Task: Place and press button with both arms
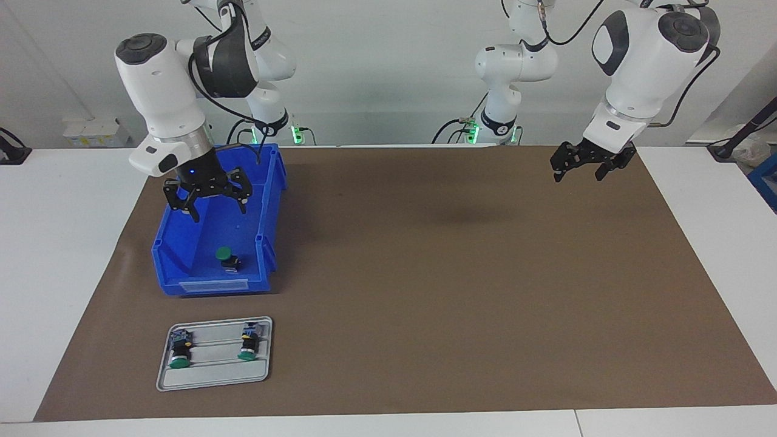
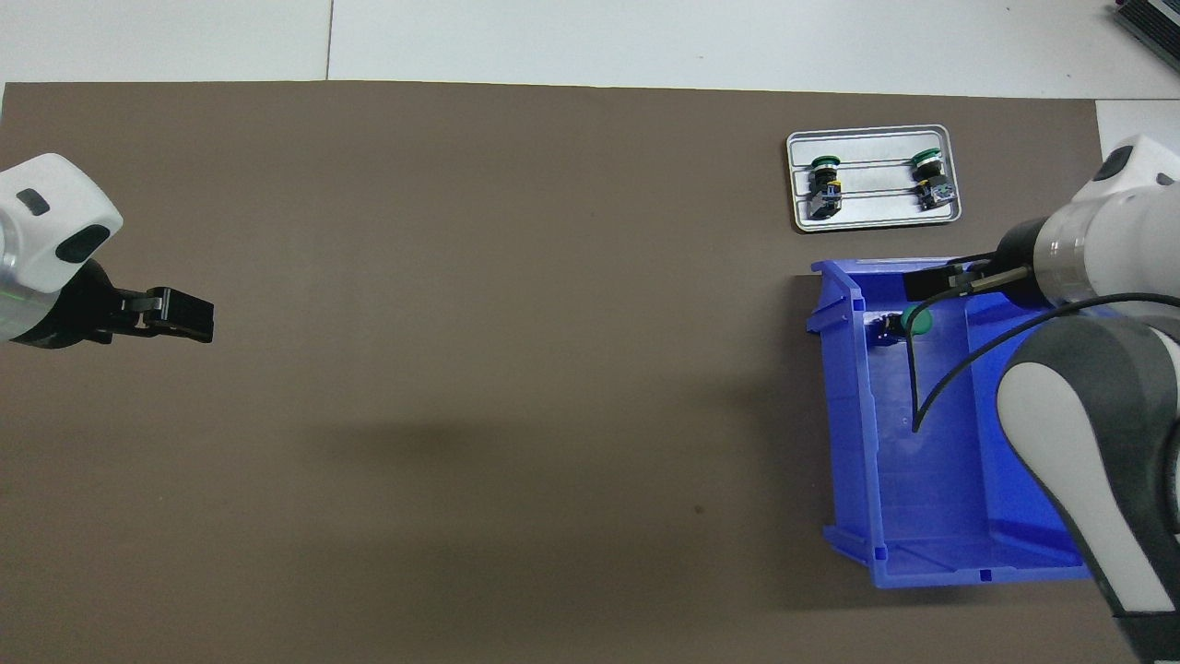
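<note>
A green-capped button [image 1: 226, 257] [image 2: 913, 320] lies in the blue bin [image 1: 273, 200] [image 2: 922, 516], close to the bin wall that is farthest from the robots. My right gripper [image 1: 215, 211] [image 2: 949, 277] hangs open above the bin, pointing straight down, well clear of the button and holding nothing. Two more buttons [image 1: 179, 352] [image 1: 248, 346] lie on the grey tray [image 1: 212, 376] [image 2: 876, 214]. My left gripper [image 1: 578, 176] [image 2: 189, 318] waits open and empty in the air over the brown mat at the left arm's end.
The blue bin stands at the right arm's end of the brown mat [image 1: 455, 273], with the tray farther from the robots than the bin. A black cable [image 2: 922, 387] from the right arm hangs over the bin.
</note>
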